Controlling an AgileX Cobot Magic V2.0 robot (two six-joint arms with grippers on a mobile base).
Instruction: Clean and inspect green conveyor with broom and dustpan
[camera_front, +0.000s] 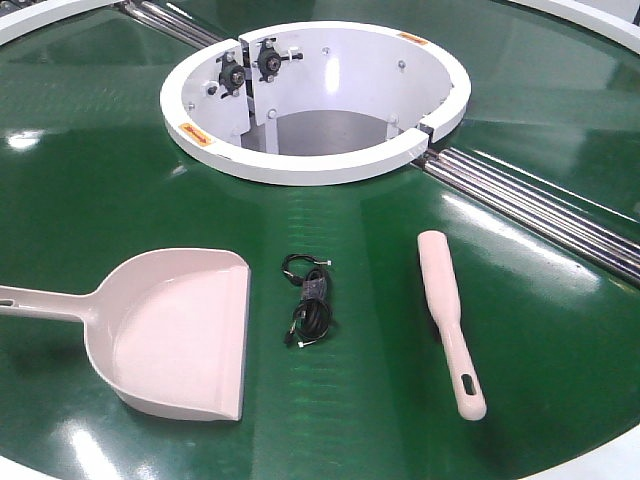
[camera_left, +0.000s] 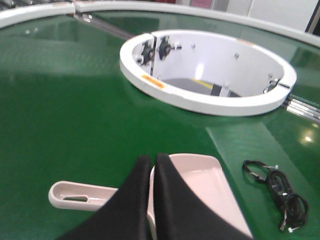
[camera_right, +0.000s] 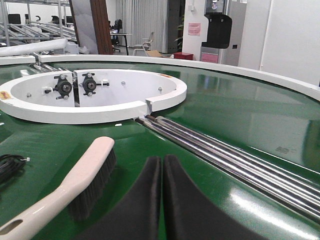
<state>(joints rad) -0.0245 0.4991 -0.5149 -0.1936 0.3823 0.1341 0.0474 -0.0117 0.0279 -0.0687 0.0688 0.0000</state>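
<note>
**Both tools lie flat, nothing gripped**

On the desk, the green conveyor (camera_front: 100, 180), the dustpan (camera_front: 180, 335) lies left and the broom (camera_front: 445, 300) right, with a black cable (camera_front: 308, 300) coiled between them, all on the near side of the white ring hub (camera_front: 300, 165). Left fingers (camera_left: 175, 200) are pressed together well short of the dustpan, holding nothing. Right fingers (camera_right: 140, 200) are pressed together too, well short of the broom

The left end effector (camera_left: 153, 160) and right end effector (camera_right: 162, 160) are both closed tight.
</note>
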